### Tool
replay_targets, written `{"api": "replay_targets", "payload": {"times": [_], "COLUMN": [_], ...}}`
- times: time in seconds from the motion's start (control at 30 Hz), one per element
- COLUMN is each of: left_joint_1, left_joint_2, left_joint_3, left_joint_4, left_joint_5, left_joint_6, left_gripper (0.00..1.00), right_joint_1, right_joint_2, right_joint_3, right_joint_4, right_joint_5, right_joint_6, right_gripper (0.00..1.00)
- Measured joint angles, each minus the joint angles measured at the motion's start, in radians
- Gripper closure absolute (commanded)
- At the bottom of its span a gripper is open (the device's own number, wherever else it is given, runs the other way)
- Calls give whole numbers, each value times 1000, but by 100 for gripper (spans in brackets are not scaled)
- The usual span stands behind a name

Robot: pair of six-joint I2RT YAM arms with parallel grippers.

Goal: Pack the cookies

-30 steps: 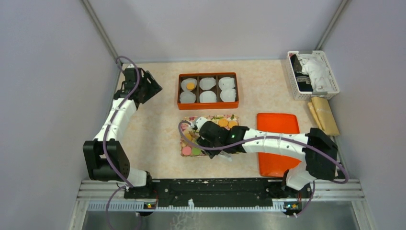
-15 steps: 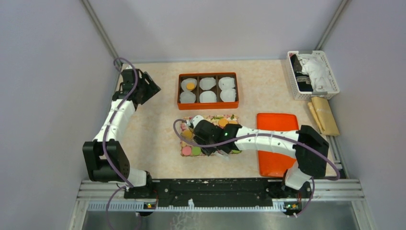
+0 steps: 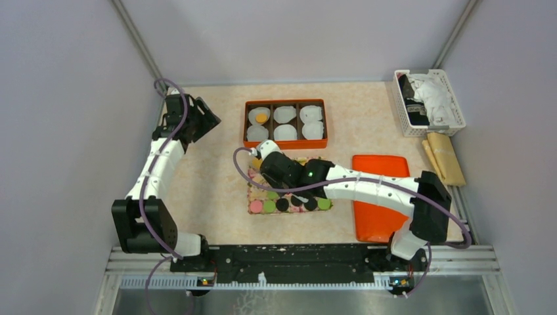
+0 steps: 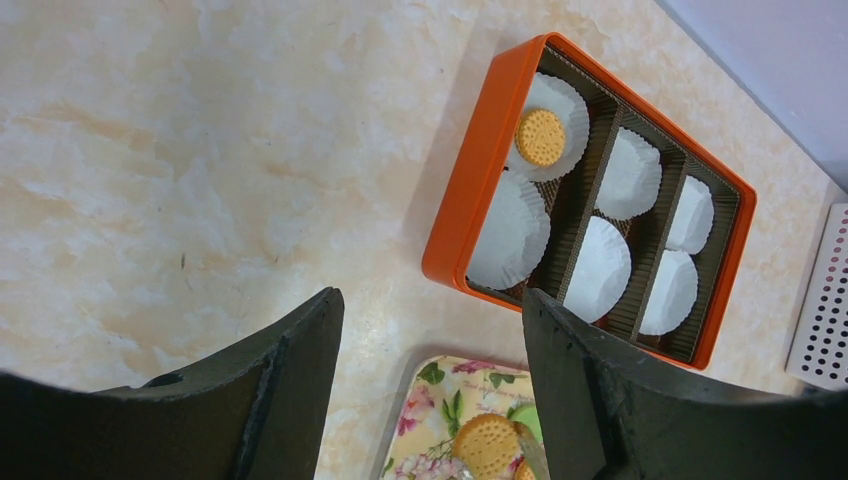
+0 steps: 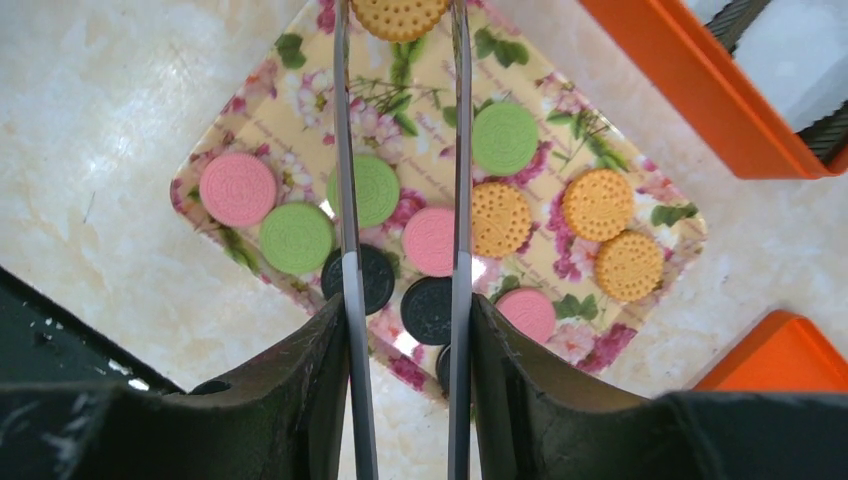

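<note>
— Right wrist view: what is gripped?
— The right gripper [image 5: 402,40] pinches one orange cookie [image 5: 400,15] between thin metal blades [image 5: 347,150], over the floral tray [image 5: 300,90]; the left gripper [image 4: 430,300] hangs spread, empty, near the orange box [image 4: 480,180].
— Progress?
— Early, seemingly; one packed cookie [image 4: 540,137] lies in a paper cup [image 4: 552,105]; five cups [image 4: 600,270] are bare; most cookies [image 5: 297,238] remain on the tray; a second ago the right arm [image 3: 368,187] was lower, mid-tray.

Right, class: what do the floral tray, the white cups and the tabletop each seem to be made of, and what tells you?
Floral tray: probably glossy plastic or lacquered tin, since light glints off its printed surface. White cups: thin matte paper, shown by pleated walls. Tabletop: marble-patterned, smooth; likely laminate, though stone is possible.
</note>
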Motion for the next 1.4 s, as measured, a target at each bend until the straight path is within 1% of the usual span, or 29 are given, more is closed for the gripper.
{"api": "replay_targets", "payload": {"times": [0.2,0.3,0.53,0.63,0.8,0.9,1.07,1.27,1.33,1.4], "left_joint_1": [0,0,0,0,0,0,0,0,0,0], "left_joint_2": [0,0,0,0,0,0,0,0,0,0], "left_joint_3": [0,0,0,0,0,0,0,0,0,0], "left_joint_4": [0,0,0,0,0,0,0,0,0,0], "left_joint_5": [5,8,9,10,6,6,6,6,6,6], "left_joint_6": [0,0,4,6,12,18,21,23,23,23], "left_gripper": [28,28,28,28,27,27,27,27,27,27], "right_joint_1": [-18,-60,-161,-173,-175,-179,-186,-193,-193,-193], "right_joint_2": [5,30,155,220,302,331,349,349,349,349], "right_joint_3": [64,113,224,278,322,326,327,327,327,327], "right_joint_4": [-3,14,61,63,72,73,77,84,84,86], "right_joint_5": [76,84,85,83,63,58,59,59,59,59], "right_joint_6": [-35,-48,-84,-99,-109,-108,-108,-109,-109,-109], "right_gripper": [94,94,92,92,91,84,76,71,68,67]}}
